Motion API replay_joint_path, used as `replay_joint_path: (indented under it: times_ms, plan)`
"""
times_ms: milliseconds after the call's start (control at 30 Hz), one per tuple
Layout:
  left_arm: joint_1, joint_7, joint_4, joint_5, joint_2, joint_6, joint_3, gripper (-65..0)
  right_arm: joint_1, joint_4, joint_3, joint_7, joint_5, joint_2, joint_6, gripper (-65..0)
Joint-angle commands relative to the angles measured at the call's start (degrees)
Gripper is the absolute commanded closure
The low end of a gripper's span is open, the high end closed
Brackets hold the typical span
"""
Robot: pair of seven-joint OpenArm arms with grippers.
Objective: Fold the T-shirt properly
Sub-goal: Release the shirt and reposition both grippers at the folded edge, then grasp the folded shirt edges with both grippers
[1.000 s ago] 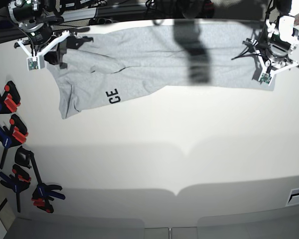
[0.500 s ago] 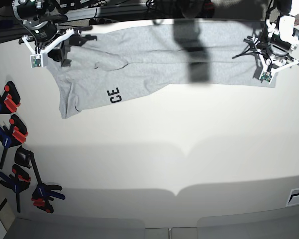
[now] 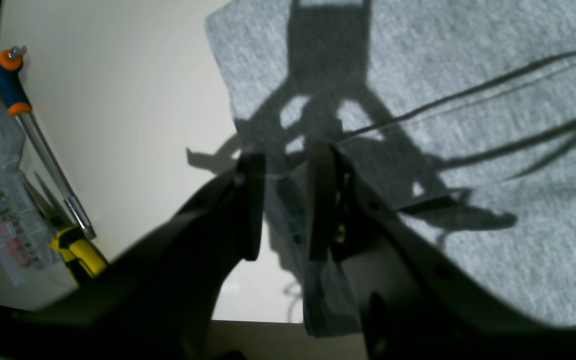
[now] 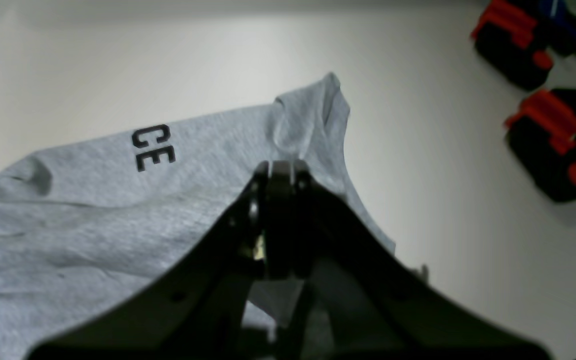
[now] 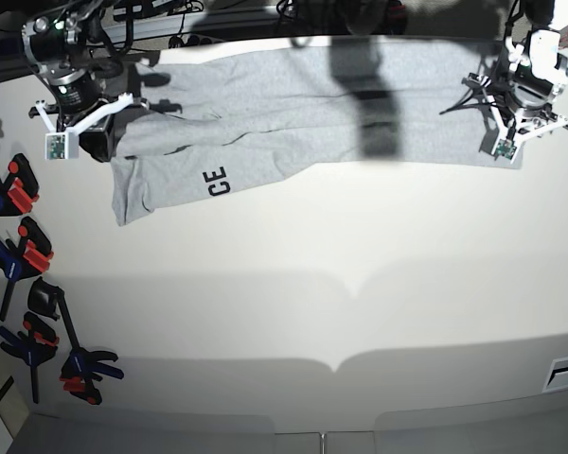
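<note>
The light grey T-shirt (image 5: 293,104) lies spread along the far side of the white table, with the black letters "CE" (image 5: 214,182) showing on its left part. My right gripper (image 4: 280,172) is shut on a puckered edge of the T-shirt (image 4: 93,210) near the sleeve; in the base view the right gripper (image 5: 109,142) is at the shirt's left end. My left gripper (image 3: 284,200) stands over the corner of the T-shirt (image 3: 468,100), its fingers parted with a narrow gap and shadowed cloth under them. In the base view the left gripper (image 5: 511,128) is at the shirt's right end.
Several red, blue and black clamps (image 5: 19,255) lie along the table's left edge, and clamps (image 4: 543,100) show beside the right gripper. A screwdriver (image 3: 8,85), a yellow-handled tool (image 3: 75,250) and a clear plastic box (image 3: 3,225) lie past the shirt's corner.
The right gripper has moved toward the near side, dragging the shirt's left edge with it. The left gripper's fingers have parted at the shirt's right corner.
</note>
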Motion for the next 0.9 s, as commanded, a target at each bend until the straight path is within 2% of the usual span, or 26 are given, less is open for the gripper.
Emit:
replay_joint_path:
  times_ms: [0, 133, 200, 300, 367, 533, 600, 667, 733, 867]
  plan:
    - [0.1, -0.5, 0.9, 0.5, -0.8, 0.5, -0.4, -13.2, 0.4, -0.3, 0.2, 1.2, 0.2, 0.5, 0.0, 0.0]
    - [1.7, -0.6, 0.9, 0.5, -0.8, 0.6, -0.4, -13.6, 0.7, -4.1, 0.2, 0.5, 0.4, 0.5, 0.0, 0.0]
    - [2.6, -0.5, 0.9, 0.5, -0.8, 0.7, -0.4, -18.5, 0.7, -5.2, 0.2, -1.4, 0.4, 0.5, 0.0, 0.0]
    - [3.4, -0.5, 0.9, 0.5, -0.8, 0.8, -0.4, -28.5, 0.7, -5.6, 0.2, -2.9, 0.2, 0.5, 0.1, -16.1]
    - [3.5, -0.5, 0.9, 0.5, -0.8, 0.8, -0.4, -31.6, 0.7, -5.5, 0.2, -2.6, -0.9, 0.5, -0.1, -21.2]
    - [3.5, 2.1, 0.9, 0.6, -0.8, 0.7, -0.4, -31.8, 1.0, -5.5, 0.3, -1.9, -1.3, 0.5, -1.0, -21.4]
    - [3.5, 1.6, 0.9, 3.5, -0.8, 0.8, -0.4, -31.8, 1.0, -5.5, 0.3, -1.1, -1.3, 0.5, -1.0, -21.4]
    - [3.5, -0.1, 0.9, 8.6, -0.9, 3.5, -0.4, -31.9, 1.1, -5.5, 0.3, -0.5, -1.1, 0.5, -1.1, -21.4]
    - [3.2, -0.2, 0.9, 11.0, -0.9, 5.5, -0.4, -32.2, 1.3, -5.5, 0.3, -0.4, -0.6, 0.5, -1.2, -21.5]
    - [3.2, -1.2, 0.9, 5.4, -1.0, 5.4, -0.7, -32.2, 1.4, -5.5, 0.3, 0.0, -0.7, 1.5, -1.4, -26.0]
